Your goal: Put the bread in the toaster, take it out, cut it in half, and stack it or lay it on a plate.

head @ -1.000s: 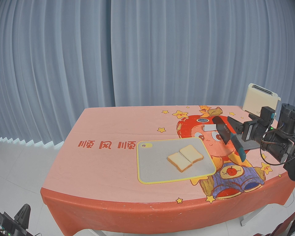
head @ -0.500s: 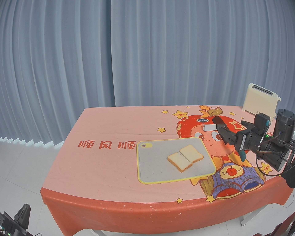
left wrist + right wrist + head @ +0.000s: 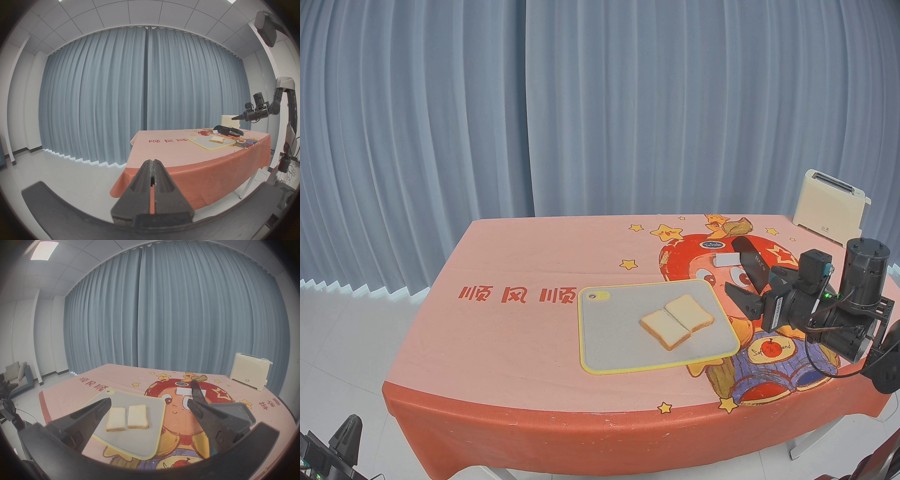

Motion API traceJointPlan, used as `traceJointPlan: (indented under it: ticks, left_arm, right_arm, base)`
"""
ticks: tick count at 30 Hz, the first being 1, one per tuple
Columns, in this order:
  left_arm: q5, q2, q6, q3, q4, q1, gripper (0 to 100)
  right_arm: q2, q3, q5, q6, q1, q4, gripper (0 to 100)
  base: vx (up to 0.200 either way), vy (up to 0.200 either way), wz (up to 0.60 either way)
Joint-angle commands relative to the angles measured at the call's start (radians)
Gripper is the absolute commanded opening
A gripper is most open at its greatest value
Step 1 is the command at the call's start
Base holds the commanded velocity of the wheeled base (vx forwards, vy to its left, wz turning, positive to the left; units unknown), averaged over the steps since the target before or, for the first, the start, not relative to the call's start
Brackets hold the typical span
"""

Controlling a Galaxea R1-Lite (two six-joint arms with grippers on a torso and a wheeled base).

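Table [image 3: 537,337]: orange printed cloth, carries everything
Cutting board [image 3: 612,331]: mid-table, toward the front edge; two bread halves [image 3: 677,320] lie side by side on its right part
Toaster [image 3: 829,207]: upright at the far right corner, slot on top
Right gripper [image 3: 148,402]: jaws wide, holding nothing, above the table just right of the board
Left gripper [image 3: 152,162]: fingers pressed together, low, off the near left corner
Knife [image 3: 751,259]: flat between board and right edge, partly behind the right gripper
White card [image 3: 729,259]: beside the knife's tip

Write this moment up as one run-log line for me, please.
bread halves: side by side on cutting board | knife: on table | right gripper: open, raised near knife | left gripper: shut, away from table
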Motion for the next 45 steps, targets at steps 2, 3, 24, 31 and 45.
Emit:
traceJointPlan:
  ticks: [2, 3, 24, 31, 45]
  left_arm:
    - [0.001, 0.001, 0.000, 0.018, -0.001, -0.001, 0]
    - [0.001, 0.001, 0.000, 0.018, 0.001, -0.001, 0]
    - [0.001, 0.001, 0.000, 0.018, -0.001, 0.001, 0]
    - [0.001, 0.001, 0.000, 0.018, 0.001, -0.001, 0]
    - [0.001, 0.001, 0.000, 0.018, 0.001, -0.001, 0]
  right_arm:
    - [0.057, -0.001, 0.000, 0.001, 0.003, 0.003, 100]
    - [0.060, -0.003, 0.000, 0.003, 0.003, 0.004, 100]
    - [0.154, -0.431, 0.005, 0.014, -0.010, 0.612, 100]
    - [0.170, -0.512, 0.000, 0.014, -0.022, 0.740, 100]
    - [0.344, -0.599, 0.000, 0.003, -0.051, 0.762, 100]
  base:
    - [0.000, 0.000, 0.00]
    - [0.000, 0.000, 0.00]
    - [0.000, 0.000, 0.00]
    - [0.000, 0.000, 0.00]
    - [0.000, 0.000, 0.00]
